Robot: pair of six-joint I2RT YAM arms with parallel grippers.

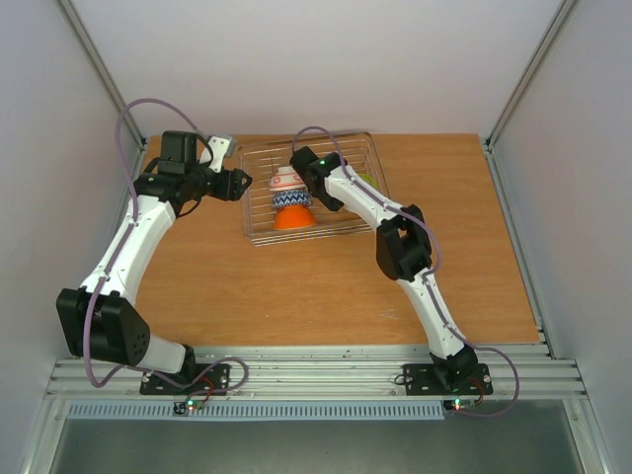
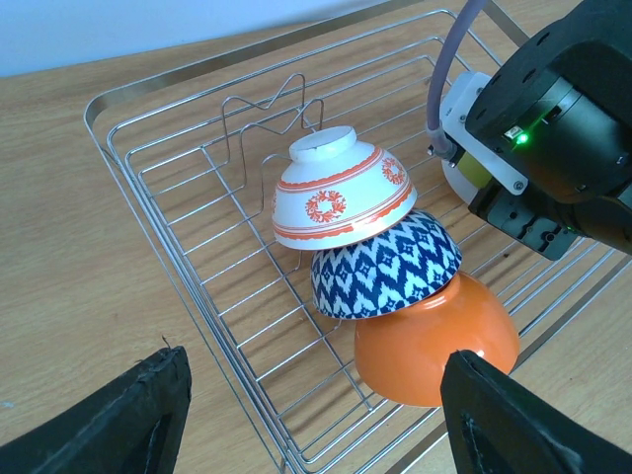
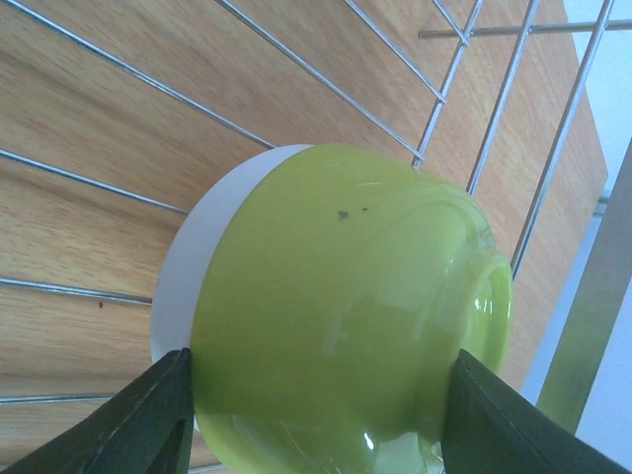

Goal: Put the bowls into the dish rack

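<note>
The dish rack [image 1: 259, 235] is a wire tray at the back of the table. Three bowls lean in a row inside it: white with red pattern [image 2: 341, 190], blue-and-white zigzag [image 2: 385, 265] and orange [image 2: 434, 336]. My right gripper [image 3: 316, 425] is shut on the yellow-green bowl [image 3: 346, 306] and holds it on its side just over the rack wires [image 3: 99, 59], right of the row. A sliver of that bowl shows in the top view [image 1: 367, 181]. My left gripper [image 2: 316, 434] is open and empty at the rack's left edge. A plain white bowl is partly in view.
The right wrist [image 2: 553, 128] hangs over the rack's right half, close to the orange bowl. The left arm [image 1: 138, 237] runs along the table's left side. Upright wire pegs [image 2: 262, 118] stand behind the bowl row. Grey walls close in on both sides.
</note>
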